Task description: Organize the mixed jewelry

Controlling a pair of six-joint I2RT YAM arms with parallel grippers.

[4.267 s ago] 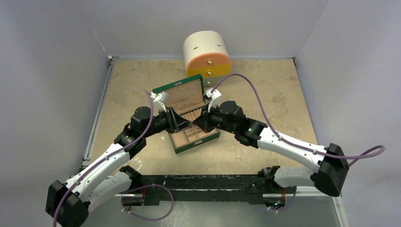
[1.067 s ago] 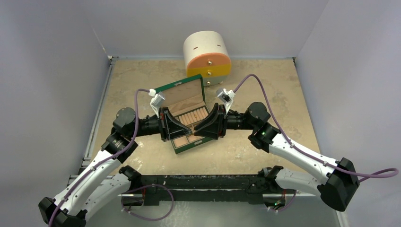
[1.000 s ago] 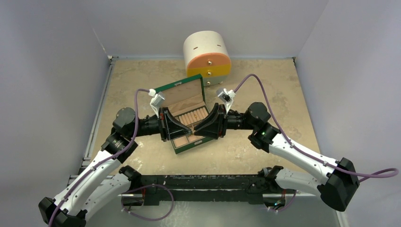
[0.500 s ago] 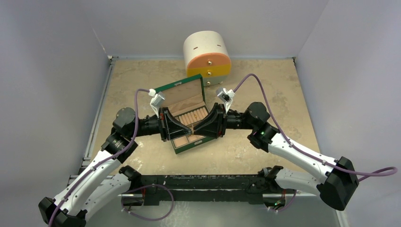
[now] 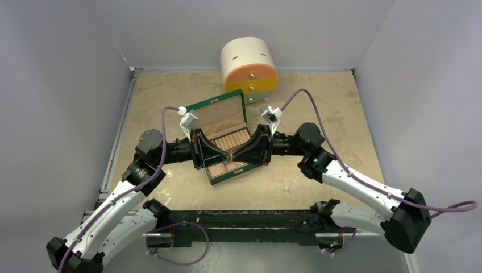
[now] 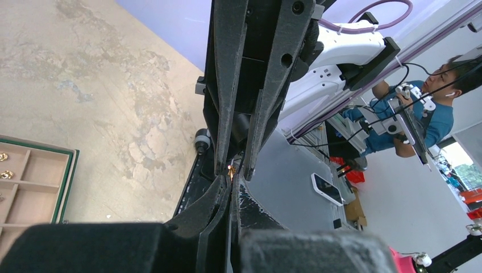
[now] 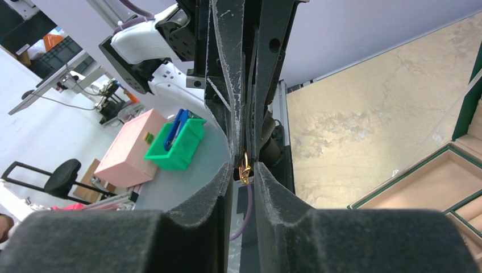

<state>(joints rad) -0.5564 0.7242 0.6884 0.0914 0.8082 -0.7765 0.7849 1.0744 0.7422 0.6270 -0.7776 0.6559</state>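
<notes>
Above the open green box [image 5: 219,177] my two grippers meet tip to tip. My left gripper [image 5: 228,152] [image 6: 233,177] is shut on a small gold piece [image 6: 230,169], which also shows in the right wrist view [image 7: 245,169]. My right gripper [image 5: 236,152] [image 7: 243,170] is open by a narrow gap, and the gold piece hangs between its fingertips. In the left wrist view, two more tiny gold pieces [image 6: 4,165] lie in the box's tan compartments [image 6: 34,182]. The chain and the wire hoop are not in view.
The box's lid [image 5: 216,109] stands open behind the grippers. A round white cabinet with orange and yellow drawers [image 5: 249,67] stands at the back. Walls close in the table on the left, back and right.
Since 4.3 s ago both grippers have lifted higher above the box and turned to face each other. In the last second the right gripper has hardly moved, its tips at the left's.
</notes>
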